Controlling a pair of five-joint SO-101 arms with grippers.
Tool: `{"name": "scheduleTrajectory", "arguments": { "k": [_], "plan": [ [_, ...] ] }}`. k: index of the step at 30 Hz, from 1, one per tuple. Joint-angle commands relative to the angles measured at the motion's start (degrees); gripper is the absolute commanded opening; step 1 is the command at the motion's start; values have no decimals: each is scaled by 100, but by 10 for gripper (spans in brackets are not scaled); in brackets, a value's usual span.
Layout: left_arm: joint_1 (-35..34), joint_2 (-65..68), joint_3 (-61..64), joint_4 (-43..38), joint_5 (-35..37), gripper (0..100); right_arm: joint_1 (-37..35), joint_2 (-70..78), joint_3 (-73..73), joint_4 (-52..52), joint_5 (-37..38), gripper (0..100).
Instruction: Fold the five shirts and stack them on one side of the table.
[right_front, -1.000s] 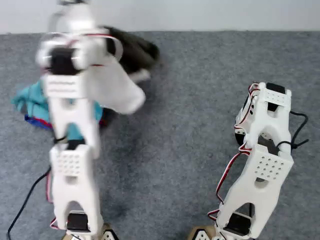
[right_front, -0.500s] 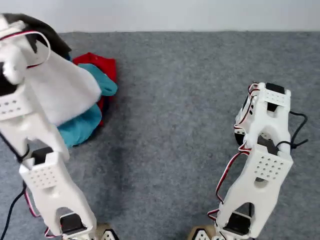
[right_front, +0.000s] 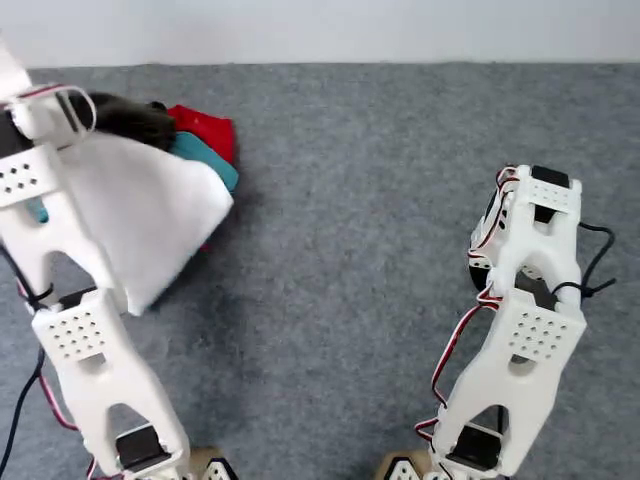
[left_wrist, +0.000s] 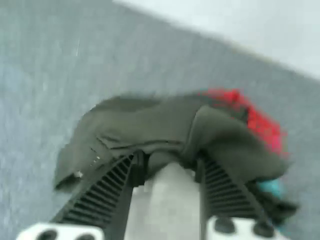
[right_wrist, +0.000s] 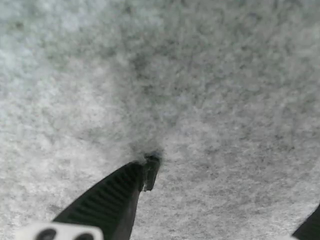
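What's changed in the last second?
The left arm swung to its left, carrying the white shirt in the left gripper; the dark shirt went left with it. The right arm stayed where it was.

High overhead — both wrist cameras close

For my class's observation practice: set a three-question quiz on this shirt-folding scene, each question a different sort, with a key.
1. True or false: the right gripper holds a shirt.
2. Which one hangs from the left gripper? A red shirt, B white shirt, C teal shirt.
3. Fill in: the shirt pile lies beside the ____ arm.
Key: 1 false; 2 B; 3 left.
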Motion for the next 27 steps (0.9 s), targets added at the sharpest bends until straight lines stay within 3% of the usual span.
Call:
{"name": "scheduleTrajectory", "arguments": {
  "k": [1,8,14,20,27],
  "plan": [
    [-299,-44,576,88,53,182,-215,418,-35,-48,62,496],
    [-1407,-88,611,88,53,182,-215,418,-35,-48,62,496],
    [-1785,-88,585,88,62,180,-215,418,-35,-48,62,496],
    [-1556,-229,374,88,88,181,-215,418,-35,-48,62,496],
    [-360,-993,180,88,484,187,-215,418,-35,-48,62,496]
  ]
}}
